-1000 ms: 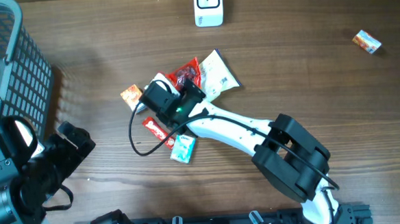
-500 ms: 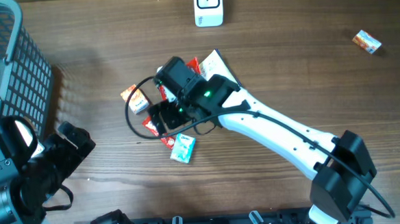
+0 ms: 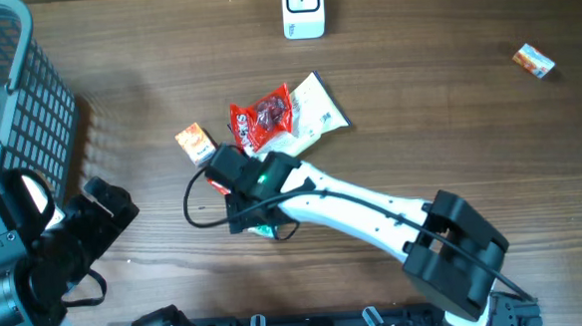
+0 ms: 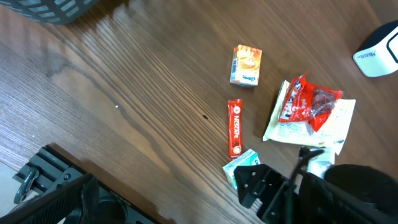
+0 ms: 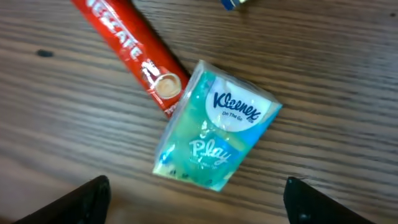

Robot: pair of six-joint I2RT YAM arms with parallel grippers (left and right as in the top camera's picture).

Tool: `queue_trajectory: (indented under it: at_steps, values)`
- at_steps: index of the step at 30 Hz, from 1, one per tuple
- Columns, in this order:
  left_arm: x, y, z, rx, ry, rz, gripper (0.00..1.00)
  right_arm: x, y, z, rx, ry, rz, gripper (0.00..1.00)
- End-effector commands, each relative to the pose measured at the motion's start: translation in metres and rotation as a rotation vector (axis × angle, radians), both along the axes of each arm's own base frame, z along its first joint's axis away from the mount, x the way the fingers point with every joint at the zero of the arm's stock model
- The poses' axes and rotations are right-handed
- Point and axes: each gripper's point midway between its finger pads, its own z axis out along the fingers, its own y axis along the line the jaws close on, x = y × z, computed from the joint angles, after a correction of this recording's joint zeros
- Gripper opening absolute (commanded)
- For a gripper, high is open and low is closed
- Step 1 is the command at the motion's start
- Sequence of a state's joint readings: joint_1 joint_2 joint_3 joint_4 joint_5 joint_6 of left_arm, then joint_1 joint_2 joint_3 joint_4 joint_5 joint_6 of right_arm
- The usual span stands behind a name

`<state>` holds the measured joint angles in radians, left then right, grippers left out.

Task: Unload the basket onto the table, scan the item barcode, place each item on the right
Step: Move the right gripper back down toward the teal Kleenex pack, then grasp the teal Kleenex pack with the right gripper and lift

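The brown wood-grain tabletop (image 3: 469, 124) carries everything, with a dark grey wire basket (image 3: 29, 107) at the upper left of the overhead view. The white-and-black right arm (image 3: 374, 214) reaches from the lower right toward the middle. Its right tool (image 5: 199, 202) hangs with fingers spread wide and nothing between them, directly above a small teal plastic Kleenex tissue pack (image 5: 214, 134). The left tool (image 3: 109, 207) sits at the lower left, well apart from the items, opened wide and empty. A white handheld-style barcode scanner (image 3: 303, 8) stands at the top centre. Below it lie a white printed pouch (image 3: 318, 107) with a red snack packet (image 3: 262, 118) overlapping it. The tissue pack lies flat on the tabletop, one corner touching a long red coffee stick (image 5: 127, 46); a small orange carton (image 3: 195, 141) lies near, and another small orange carton (image 3: 533, 60) lies far off at the upper right. The step in hand looks like picking an item for scanning, probably the tissue pack. Next the right tool would need to drop, close across the pack's narrower sides without catching the stick, then lift and carry it toward the scanner.
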<state>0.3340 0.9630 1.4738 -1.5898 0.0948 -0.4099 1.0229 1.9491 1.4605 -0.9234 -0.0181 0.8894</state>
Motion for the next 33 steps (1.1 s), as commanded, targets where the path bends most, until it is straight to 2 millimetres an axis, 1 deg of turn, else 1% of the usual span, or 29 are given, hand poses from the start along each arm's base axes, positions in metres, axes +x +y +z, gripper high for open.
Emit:
queue_trajectory:
  at_steps: [1,3,5,8,10,13,16,19,20,24,26,28,29,30,33]
  values:
    - [0.0,0.003,0.0,0.002,0.001,0.021,1.0,0.001,-0.012,-0.029,-0.1,-0.008,-0.091,0.85]
    - [0.0,0.003,0.0,0.002,0.001,0.021,1.0,0.0,-0.014,-0.036,-0.118,0.002,-0.101,0.8]
    - [0.0,0.003,0.0,0.002,0.001,0.021,1.0,0.0,-0.015,-0.04,-0.125,0.006,-0.102,0.7]
    - [0.0,0.003,0.0,0.002,0.001,0.021,1.0,0.001,-0.016,-0.044,-0.138,0.004,-0.101,0.58]
    - [0.0,0.003,0.0,0.002,0.001,0.021,1.0,0.003,-0.02,-0.043,-0.154,-0.012,-0.104,0.48]
    - [0.0,0.003,0.0,0.002,0.001,0.021,1.0,0.005,-0.025,-0.043,-0.176,-0.019,-0.1,0.45]
    - [0.0,0.003,0.0,0.002,0.001,0.021,1.0,0.009,-0.034,-0.039,-0.201,-0.007,-0.093,0.38]
    - [0.0,0.003,0.0,0.002,0.001,0.021,1.0,0.016,-0.042,-0.031,-0.222,0.006,-0.075,0.24]
    - [0.0,0.003,0.0,0.002,0.001,0.021,1.0,0.02,-0.046,-0.027,-0.23,0.012,-0.063,0.23]
    - [0.0,0.003,0.0,0.002,0.001,0.021,1.0,0.032,-0.062,-0.014,-0.262,0.036,-0.012,0.22]
    - [0.0,0.003,0.0,0.002,0.001,0.021,1.0,0.035,-0.068,-0.01,-0.258,0.068,0.017,0.22]
    - [0.0,0.003,0.0,0.002,0.001,0.021,1.0,0.033,-0.065,-0.009,-0.178,0.153,0.093,0.18]
    - [0.0,0.003,0.0,0.002,0.001,0.021,1.0,0.032,-0.063,-0.008,-0.135,0.19,0.119,0.1]
    - [0.0,0.003,0.0,0.002,0.001,0.021,1.0,0.032,-0.062,-0.007,-0.097,0.219,0.134,0.04]
    - [0.0,0.003,0.0,0.002,0.001,0.021,1.0,0.04,-0.069,-0.007,-0.059,0.247,0.128,0.05]
